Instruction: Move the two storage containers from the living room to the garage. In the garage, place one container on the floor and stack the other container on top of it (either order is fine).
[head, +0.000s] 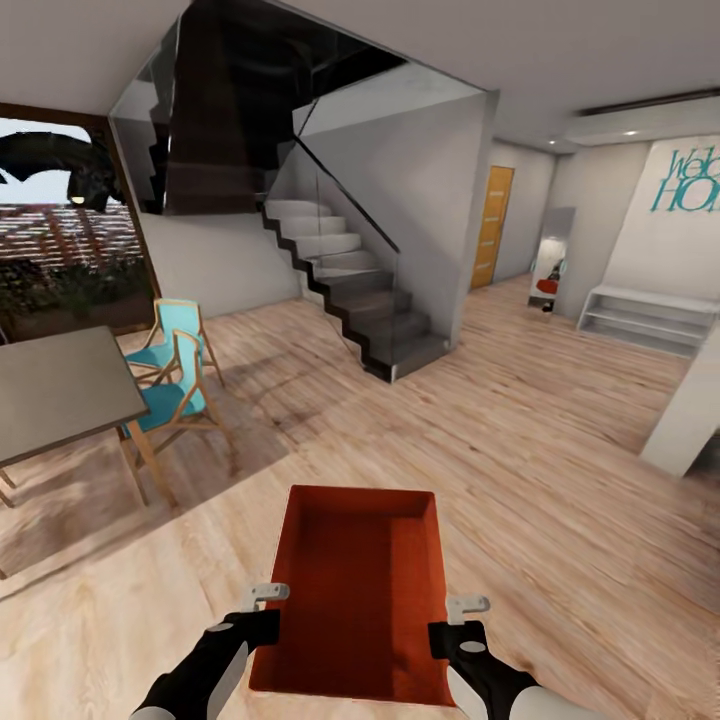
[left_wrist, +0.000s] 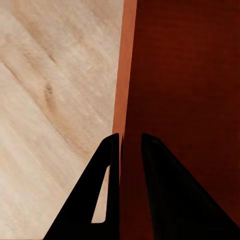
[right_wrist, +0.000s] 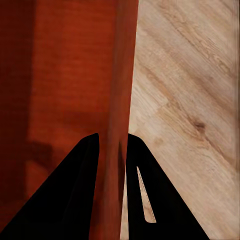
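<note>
Orange-red storage container (head: 352, 590) held low in front btwn both hands, near end just inside frame. Left hand (left_wrist: 125, 150) clamps left wall, right hand (right_wrist: 113, 147) clamps right wall. Wood-plank floor (head: 520, 440) wide open ahead; chairs (head: 175, 385) left, stairs (head: 350, 290) beyond.

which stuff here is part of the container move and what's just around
Part of the job:
- storage container, orange-red, carried over the wood floor
- left gripper, clamped on its left wall
- right gripper, clamped on its right wall

Just around:
- dining table
- two turquoise chairs
- staircase
- low shelf
</note>
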